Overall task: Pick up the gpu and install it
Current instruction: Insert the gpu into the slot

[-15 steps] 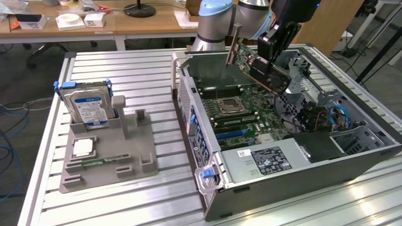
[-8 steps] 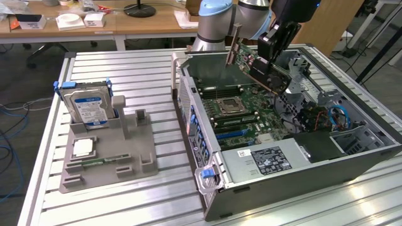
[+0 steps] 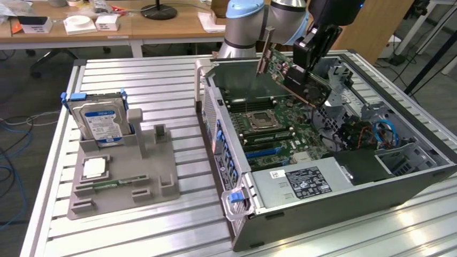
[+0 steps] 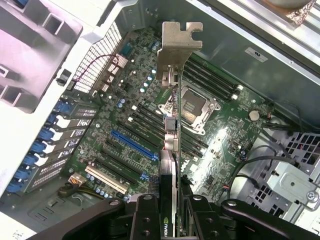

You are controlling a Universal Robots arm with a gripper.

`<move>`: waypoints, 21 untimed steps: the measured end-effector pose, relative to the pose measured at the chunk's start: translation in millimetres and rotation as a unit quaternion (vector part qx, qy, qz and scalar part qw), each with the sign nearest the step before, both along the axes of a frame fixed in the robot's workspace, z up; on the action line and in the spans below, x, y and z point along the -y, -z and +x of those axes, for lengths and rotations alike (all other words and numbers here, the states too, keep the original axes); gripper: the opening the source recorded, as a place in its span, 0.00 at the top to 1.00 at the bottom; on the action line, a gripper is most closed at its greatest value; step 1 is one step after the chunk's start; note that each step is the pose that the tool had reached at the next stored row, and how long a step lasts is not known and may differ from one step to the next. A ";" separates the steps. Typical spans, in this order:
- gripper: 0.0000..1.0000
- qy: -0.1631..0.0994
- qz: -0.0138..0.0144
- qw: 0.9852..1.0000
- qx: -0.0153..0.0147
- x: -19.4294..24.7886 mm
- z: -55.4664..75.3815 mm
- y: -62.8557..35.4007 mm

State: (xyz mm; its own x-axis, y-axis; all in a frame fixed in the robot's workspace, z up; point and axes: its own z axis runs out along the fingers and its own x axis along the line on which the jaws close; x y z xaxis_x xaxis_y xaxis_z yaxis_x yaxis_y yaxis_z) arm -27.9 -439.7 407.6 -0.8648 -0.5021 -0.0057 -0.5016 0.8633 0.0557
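You have the gpu (image 3: 291, 80) off the table (image 3: 143, 230) and pinched in the claw (image 3: 309, 60). It hangs tilted above the open computer case (image 3: 286, 227), over the half of the case farthest from the power-supply label, and well clear of the motherboard (image 3: 280, 124) inside. On the wrist view, the claw (image 4: 170, 212) has its fingers (image 4: 144, 216) pressed against both faces of the gpu (image 4: 172, 142), which you see edge-on with its silver bracket (image 4: 178, 45) at the free end.

I judge the pick-up finished and the install not yet done. The card touches nothing inside the case, and the long blue slot (image 4: 133, 145) on the motherboard sits bare.

The claw covers the gripped end of the card, and its contact edge cannot be made out. I cannot tell which slot inside the case it is lined up with.
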 end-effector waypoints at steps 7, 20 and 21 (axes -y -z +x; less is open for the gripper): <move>0.74 -0.002 0.000 1.000 0.000 0.0 0.0 0.0; 0.74 -0.008 0.000 1.000 0.000 0.0 0.0 0.0; 0.74 -0.008 0.000 1.000 0.000 0.0 0.0 0.0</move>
